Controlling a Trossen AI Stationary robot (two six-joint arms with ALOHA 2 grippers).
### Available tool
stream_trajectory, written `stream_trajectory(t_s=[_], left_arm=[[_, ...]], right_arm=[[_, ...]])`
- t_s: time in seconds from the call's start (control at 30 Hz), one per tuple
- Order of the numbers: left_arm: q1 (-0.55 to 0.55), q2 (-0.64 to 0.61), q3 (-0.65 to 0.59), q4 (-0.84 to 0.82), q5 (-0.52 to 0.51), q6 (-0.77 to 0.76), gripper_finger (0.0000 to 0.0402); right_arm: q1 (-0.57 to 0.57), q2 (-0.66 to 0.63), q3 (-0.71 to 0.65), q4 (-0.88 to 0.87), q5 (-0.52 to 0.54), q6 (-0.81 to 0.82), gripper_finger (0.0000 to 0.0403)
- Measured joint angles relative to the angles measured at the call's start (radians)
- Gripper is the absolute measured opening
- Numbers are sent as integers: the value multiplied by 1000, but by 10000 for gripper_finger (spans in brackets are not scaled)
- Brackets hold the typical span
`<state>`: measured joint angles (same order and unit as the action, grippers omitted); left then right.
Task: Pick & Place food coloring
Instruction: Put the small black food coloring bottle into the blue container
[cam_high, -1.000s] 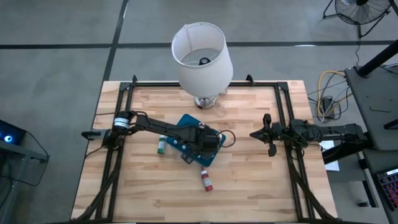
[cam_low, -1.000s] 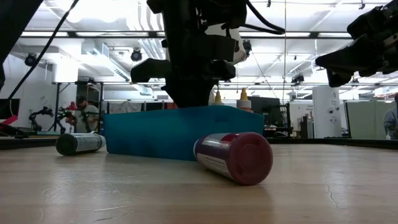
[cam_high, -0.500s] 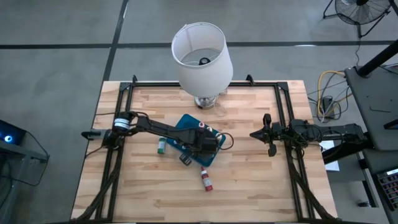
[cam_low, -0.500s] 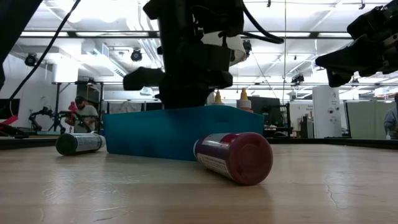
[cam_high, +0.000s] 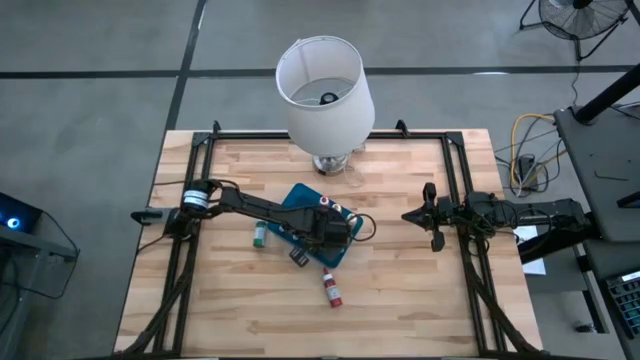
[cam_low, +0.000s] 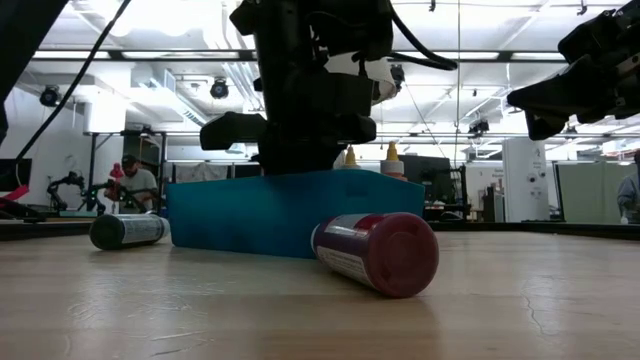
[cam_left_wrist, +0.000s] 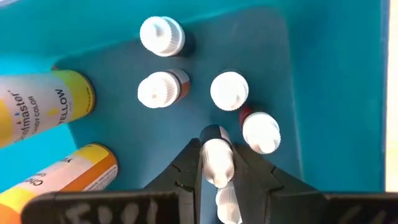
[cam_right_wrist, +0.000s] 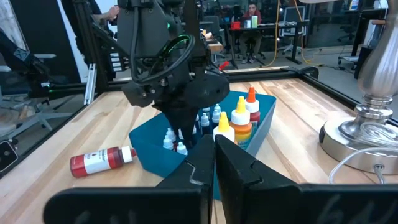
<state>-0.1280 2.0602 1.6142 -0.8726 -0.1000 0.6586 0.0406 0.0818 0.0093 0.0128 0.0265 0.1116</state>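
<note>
A flat teal tray (cam_high: 300, 200) lies mid-table. In it stand several small white-capped food coloring bottles (cam_left_wrist: 158, 90) beside larger yellow (cam_left_wrist: 43, 106) and orange (cam_left_wrist: 56, 177) bottles. My left gripper (cam_left_wrist: 219, 165) reaches down into the tray (cam_right_wrist: 146, 140) and is shut on one small bottle. A red bottle (cam_high: 331, 289) lies on its side on the wood near the tray. A green one (cam_high: 259, 234) lies left of it. My right gripper (cam_high: 432, 215) waits shut above the table's right side. My left gripper pinches one small food coloring bottle by its white cap end (cam_left_wrist: 217, 163), one finger (cam_left_wrist: 189, 168) on either side. The fingers come from above, pointing down. The bottle stands upright among the others in the tray. Its foot is hidden beneath the cap.
A lamp with a white shade (cam_high: 325, 85) stands on its metal base (cam_right_wrist: 360, 134) at the table's far edge, behind the tray. A black frame rail (cam_high: 455, 190) runs along the table's sides. Bare wood lies near and right of the red bottle (cam_low: 378, 250).
My left gripper has sunk a little lower into the tray and shifted slightly. The tray and the bottles lying on the table have stayed where they were.
</note>
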Motion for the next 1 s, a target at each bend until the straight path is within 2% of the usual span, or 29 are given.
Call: stream_trajectory(t_s=[0.73,1.0], left_arm=[[0,0,-13,27,28,-5,45],[1,0,-15,27,22,-11,71]], right_arm=[[0,0,0,0,0,0,8],[0,0,0,0,0,0,8]])
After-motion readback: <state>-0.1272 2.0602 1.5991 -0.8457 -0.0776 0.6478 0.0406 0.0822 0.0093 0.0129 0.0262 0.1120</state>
